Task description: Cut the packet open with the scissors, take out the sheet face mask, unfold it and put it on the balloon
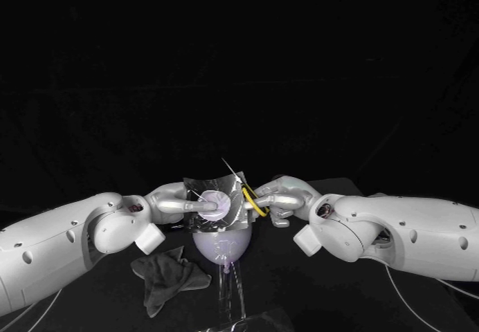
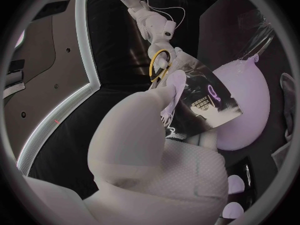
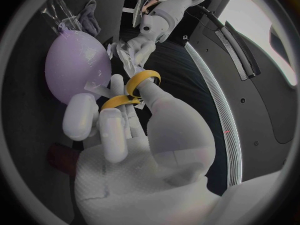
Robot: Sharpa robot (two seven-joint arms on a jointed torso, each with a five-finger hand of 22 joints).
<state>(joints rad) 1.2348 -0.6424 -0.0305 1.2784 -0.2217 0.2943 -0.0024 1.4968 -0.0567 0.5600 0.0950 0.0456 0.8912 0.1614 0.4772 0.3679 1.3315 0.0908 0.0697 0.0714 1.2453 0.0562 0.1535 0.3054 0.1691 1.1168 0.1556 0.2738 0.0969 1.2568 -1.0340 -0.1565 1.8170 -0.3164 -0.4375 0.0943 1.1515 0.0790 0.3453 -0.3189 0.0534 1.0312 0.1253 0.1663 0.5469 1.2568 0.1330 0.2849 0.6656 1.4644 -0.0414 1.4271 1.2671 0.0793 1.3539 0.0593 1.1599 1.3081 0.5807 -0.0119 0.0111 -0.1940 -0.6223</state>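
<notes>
Dark cloth (image 1: 167,277) nearest; scissors (image 1: 252,199) upright, blades up, by packet (image 1: 228,188)

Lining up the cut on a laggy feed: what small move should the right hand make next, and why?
Probably settle the scissors across the top edge of the packet and close them. The left hand holds the packet upright above the balloon; the right hand holds the scissors at its side, one blade poking above the top; no cut shows yet.

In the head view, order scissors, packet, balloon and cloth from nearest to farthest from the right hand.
1. scissors, in the right hand
2. packet, just beside it
3. balloon, below the packet
4. cloth, low on the left
</notes>
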